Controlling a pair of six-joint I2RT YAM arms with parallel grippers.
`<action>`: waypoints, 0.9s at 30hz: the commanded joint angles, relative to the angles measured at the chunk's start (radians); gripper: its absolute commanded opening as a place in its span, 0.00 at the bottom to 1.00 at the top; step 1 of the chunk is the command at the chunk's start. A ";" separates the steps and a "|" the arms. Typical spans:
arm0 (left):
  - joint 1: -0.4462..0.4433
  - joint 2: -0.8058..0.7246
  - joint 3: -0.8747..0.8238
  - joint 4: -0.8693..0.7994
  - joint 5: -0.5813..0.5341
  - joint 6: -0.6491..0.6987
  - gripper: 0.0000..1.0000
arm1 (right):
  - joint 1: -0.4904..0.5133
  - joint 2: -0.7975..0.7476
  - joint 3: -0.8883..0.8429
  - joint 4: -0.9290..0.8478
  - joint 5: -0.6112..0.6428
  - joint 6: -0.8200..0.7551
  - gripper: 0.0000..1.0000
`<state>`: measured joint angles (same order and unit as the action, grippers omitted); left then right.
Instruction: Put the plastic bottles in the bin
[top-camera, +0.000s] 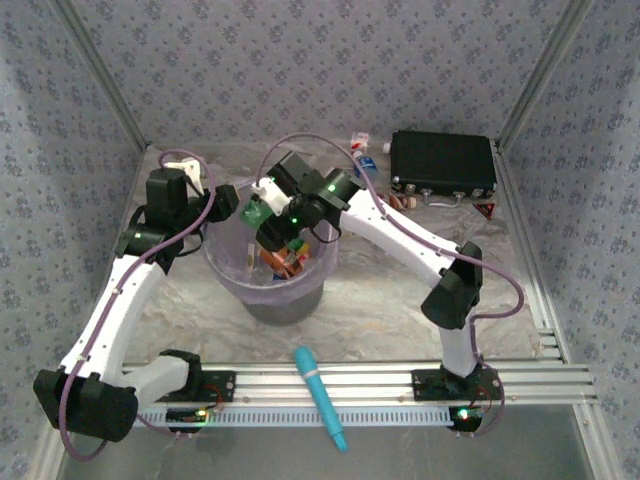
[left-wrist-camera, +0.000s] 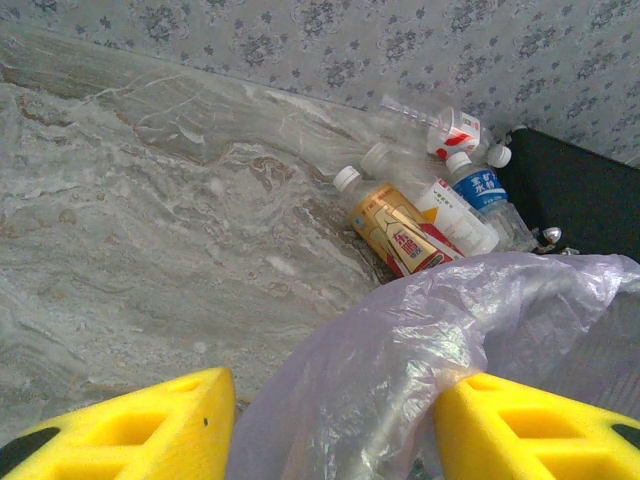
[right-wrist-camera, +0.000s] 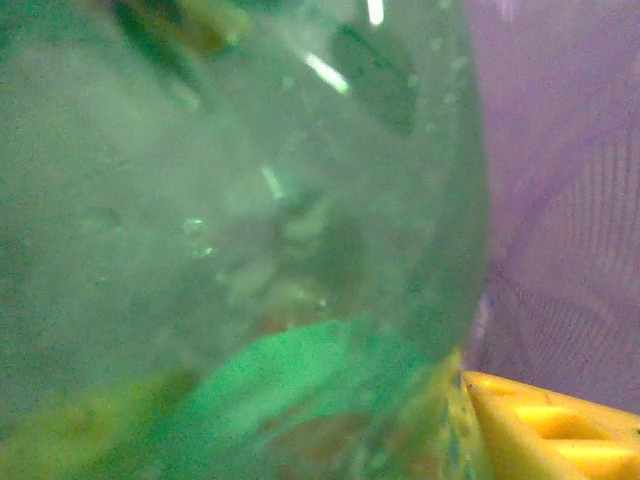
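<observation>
The bin (top-camera: 285, 303) stands in the middle, bottles (top-camera: 283, 262) inside, one bottle (top-camera: 254, 212) over its rim; more bottles (left-wrist-camera: 420, 225) lie behind it, left of the case (top-camera: 443, 163); a stick (top-camera: 320, 395) lies before it

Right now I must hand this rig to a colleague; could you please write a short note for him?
Right gripper: fingers shut on a green bottle, in the mouth of the bin.
Left gripper: fingers either side of the bin's rim; grip unclear.
Done: a few bottles lie inside it.
To do: release the green bottle, then fetch the remaining bottles beside the black case.
</observation>
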<state>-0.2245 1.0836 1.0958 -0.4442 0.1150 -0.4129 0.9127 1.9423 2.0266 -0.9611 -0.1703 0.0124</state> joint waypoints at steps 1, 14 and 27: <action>0.005 -0.003 -0.009 -0.021 -0.018 -0.006 0.54 | 0.011 0.012 -0.035 0.000 0.065 0.027 0.62; 0.005 0.007 -0.004 -0.018 -0.014 -0.007 0.54 | 0.034 0.035 -0.056 -0.016 0.116 0.008 0.92; 0.005 0.004 -0.005 -0.025 -0.010 -0.003 0.54 | 0.035 -0.082 0.129 -0.049 0.136 -0.047 1.00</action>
<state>-0.2245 1.0836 1.0958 -0.4442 0.1158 -0.4129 0.9463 1.9385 2.1059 -0.9909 -0.0624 -0.0158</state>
